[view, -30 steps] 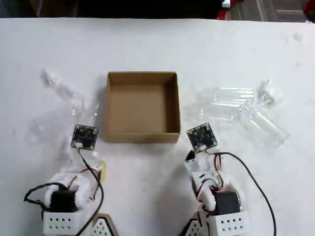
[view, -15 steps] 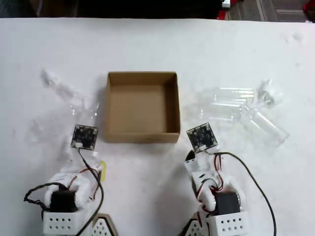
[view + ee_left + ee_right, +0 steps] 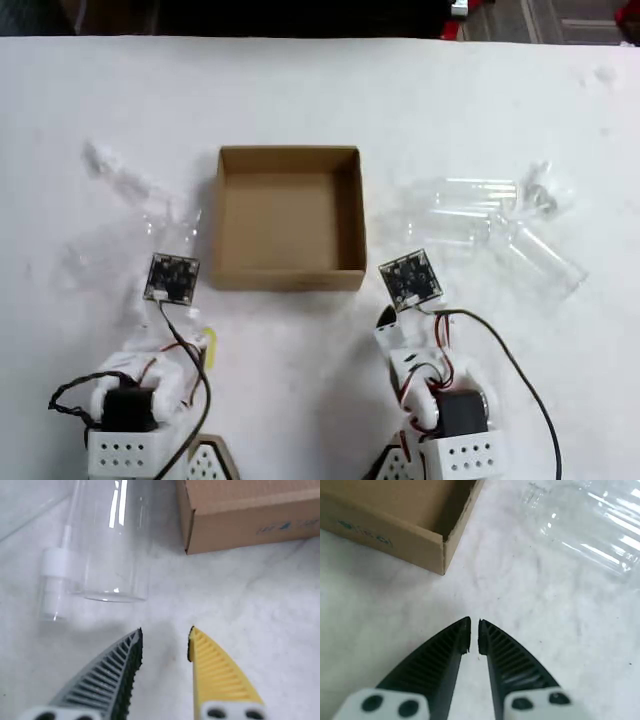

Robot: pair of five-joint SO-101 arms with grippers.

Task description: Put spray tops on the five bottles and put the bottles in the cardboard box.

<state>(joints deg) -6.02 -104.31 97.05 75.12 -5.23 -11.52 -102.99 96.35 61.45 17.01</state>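
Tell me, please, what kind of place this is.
Probably a robotics lab or workshop bench: a left arm and a right arm stand at a white table, with a cardboard box and clear bottles laid out.

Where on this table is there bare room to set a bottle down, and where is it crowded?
Bare: the far table strip beyond the cardboard box, and the patch between the left arm and right arm before the box. The box itself is empty. Crowded: bottles right of it, clear pieces left.
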